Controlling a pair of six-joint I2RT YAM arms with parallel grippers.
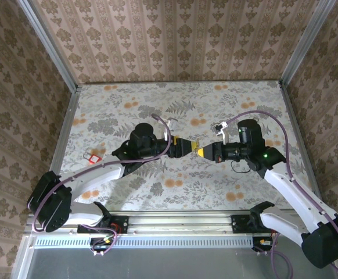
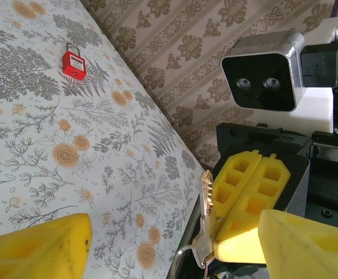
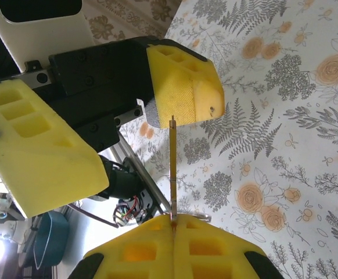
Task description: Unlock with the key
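The two arms meet nose to nose over the middle of the table (image 1: 227, 192), and the reason looks like a handover. The right gripper (image 3: 175, 244) is pressed together on the bow end of the key (image 3: 172, 168), so that the toothed blade stands out free in the air. The left gripper (image 3: 157, 145) is spread, one yellow finger (image 3: 183, 87) just beside the blade and the other well off to the far side, so the key sits in the gap but nothing of the left touches it that can be seen.

From the left wrist the key (image 2: 207, 215) shows at the edge of the right gripper (image 2: 256, 186), teeth upward, with a ring hanging below it.

The padlock (image 1: 92, 157) lies flat on the table well apart from both grippers, out by the left arm (small, red, shackle closed as far as the left wrist view tells) (image 2: 74, 63). That probably explains the pass: the left arm is the nearer one to it.

Nothing lies between the grippers and the padlock. The likelier trouble is the grip itself: the blade is thin, and a pinch off centre could tilt it or let it slip. The loose padlock may slide when the key pushes at it
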